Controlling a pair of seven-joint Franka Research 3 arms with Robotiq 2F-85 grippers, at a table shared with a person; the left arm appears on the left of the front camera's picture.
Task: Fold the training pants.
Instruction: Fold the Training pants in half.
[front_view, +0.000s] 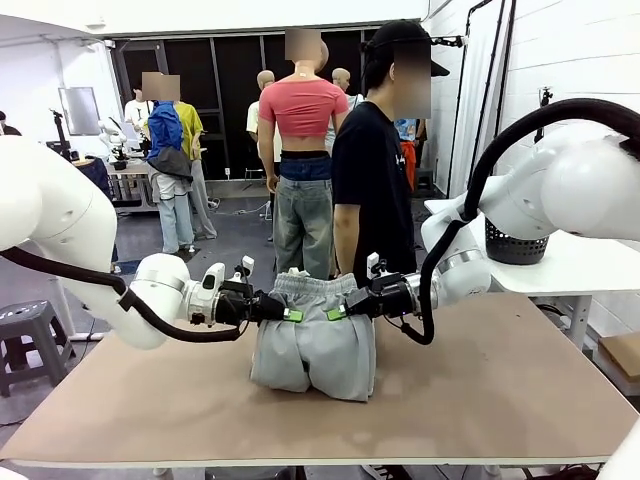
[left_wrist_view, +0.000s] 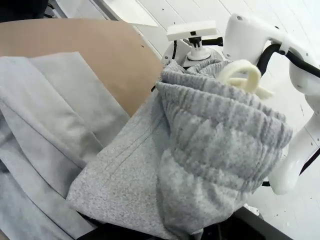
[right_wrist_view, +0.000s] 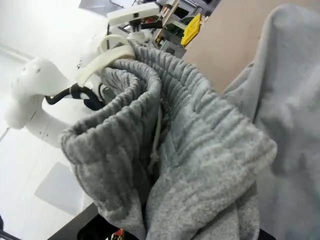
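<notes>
The light grey training pants (front_view: 315, 335) hang above the brown table (front_view: 480, 400), held up by the gathered waistband, with the legs bunched on the tabletop below. My left gripper (front_view: 288, 314) is shut on the left side of the waistband. Opposite it, my right gripper (front_view: 338, 312) pinches the waistband's right side, also shut. In the left wrist view the ribbed waistband (left_wrist_view: 220, 120) and a cream drawstring (left_wrist_view: 242, 77) bulge close to the lens, hiding the fingers. The right wrist view shows the same waistband (right_wrist_view: 165, 135) folded over, with the drawstring (right_wrist_view: 107, 52) at the top.
A person in a black T-shirt (front_view: 372, 180) stands right behind the table's far edge, just beyond the pants. A black mesh basket (front_view: 515, 245) sits on a white side table (front_view: 570, 265) at the right. A stool (front_view: 30, 330) stands at the left.
</notes>
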